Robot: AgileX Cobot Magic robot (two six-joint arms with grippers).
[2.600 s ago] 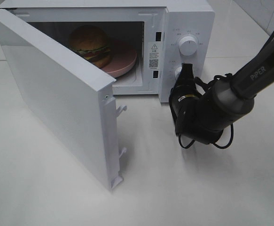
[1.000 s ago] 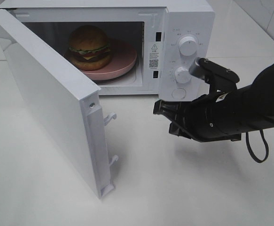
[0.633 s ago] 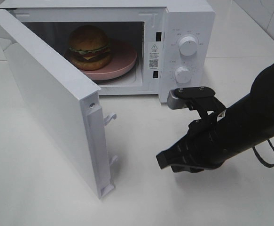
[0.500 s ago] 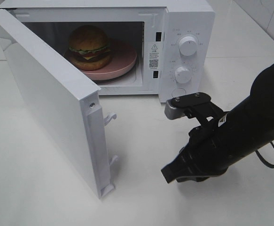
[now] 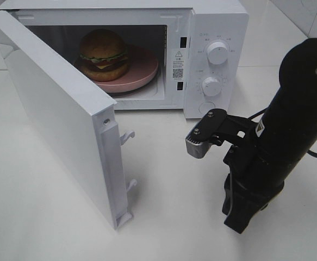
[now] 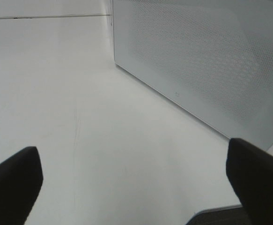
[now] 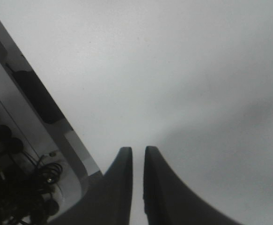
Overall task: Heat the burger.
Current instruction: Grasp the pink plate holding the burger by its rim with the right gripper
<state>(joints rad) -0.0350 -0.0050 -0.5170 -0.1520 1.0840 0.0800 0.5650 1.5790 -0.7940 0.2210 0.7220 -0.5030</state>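
The burger [image 5: 104, 53], with its golden-brown bun, green lettuce and yellow cheese, sits on a pink plate [image 5: 144, 70] inside the white microwave [image 5: 215, 24]. The microwave door [image 5: 60, 119] stands wide open to the left. My right gripper [image 5: 235, 220] points down at the table in front of the microwave's control panel, well away from the burger. In the right wrist view, the right gripper [image 7: 137, 152] is shut and empty. My left gripper [image 6: 131, 154] is open and empty, facing the door's perforated outer face [image 6: 197, 61]. It is out of the exterior view.
Two white knobs, upper [image 5: 217, 53] and lower [image 5: 211, 86], sit on the control panel above a round button [image 5: 206, 107]. The white table [image 5: 169, 217] spreads in front. The right wrist view shows the table's edge [image 7: 56, 126] with cables [image 7: 19, 187] below.
My right arm has left the lower knob, backed away from the microwave and turned to point down at the table. The door has swung a little further open; the burger has not moved.
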